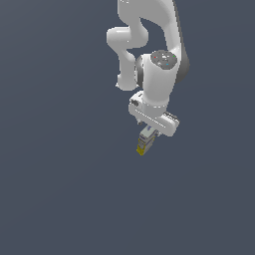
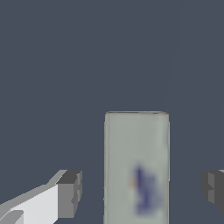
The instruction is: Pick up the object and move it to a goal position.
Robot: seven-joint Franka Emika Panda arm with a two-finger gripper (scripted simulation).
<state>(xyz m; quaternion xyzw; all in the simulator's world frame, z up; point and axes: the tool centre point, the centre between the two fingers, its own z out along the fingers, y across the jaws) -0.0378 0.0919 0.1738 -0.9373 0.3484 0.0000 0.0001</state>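
The object (image 2: pixel 136 148) is a small grey-white box with a blurred blue mark on its face. In the exterior view the object (image 1: pixel 143 144) shows a yellow end at its lower tip, just under the white arm's hand. My gripper (image 2: pixel 142 192) straddles it. One dark pad (image 2: pixel 70 192) stands well off one side of the box and the other pad (image 2: pixel 214 190) off the opposite side, with a gap on each side. The gripper (image 1: pixel 148 135) is open and does not touch the box. The near part of the box is cut off by the wrist view's edge.
A plain dark grey surface (image 1: pixel 60 189) fills both views. The white arm (image 1: pixel 154 74) comes down from the top of the exterior view. No other objects or edges show.
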